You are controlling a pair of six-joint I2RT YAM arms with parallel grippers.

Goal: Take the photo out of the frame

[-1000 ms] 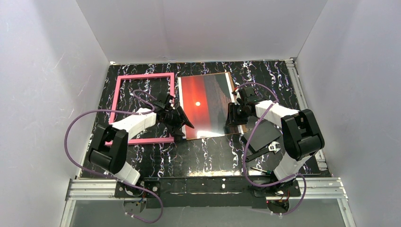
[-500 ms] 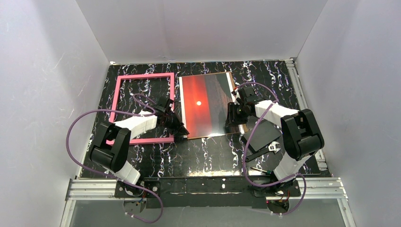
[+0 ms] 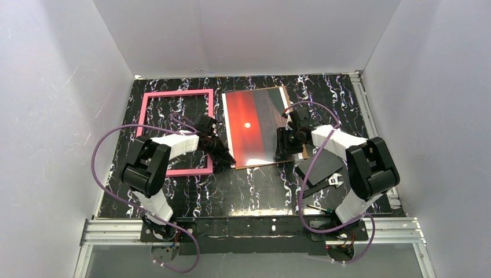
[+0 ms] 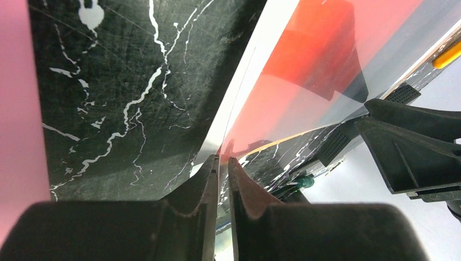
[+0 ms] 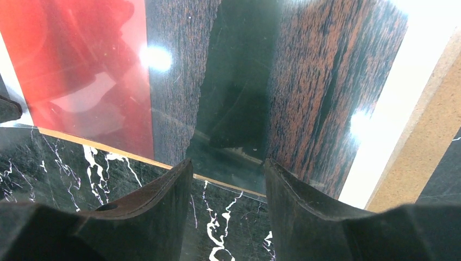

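Red-orange photo (image 3: pixel 255 127) is lying on its brown backing board (image 5: pixel 424 147) by the tabletop's (image 3: pixel 255 191) far edge, beside the pink frame (image 3: pixel 176 94) and already out of it. My left fingers (image 4: pixel 209 174), wide a second ago, are now pinching its near-left corner, and my right fingers (image 5: pixel 163 196) are standing apart over its near edge.

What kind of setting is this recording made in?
Probably a lab data-collection booth, not a home: plain white panels wall in a black marbled tabletop, and the left arm and right arm are bolted to an aluminium rail at its near edge.
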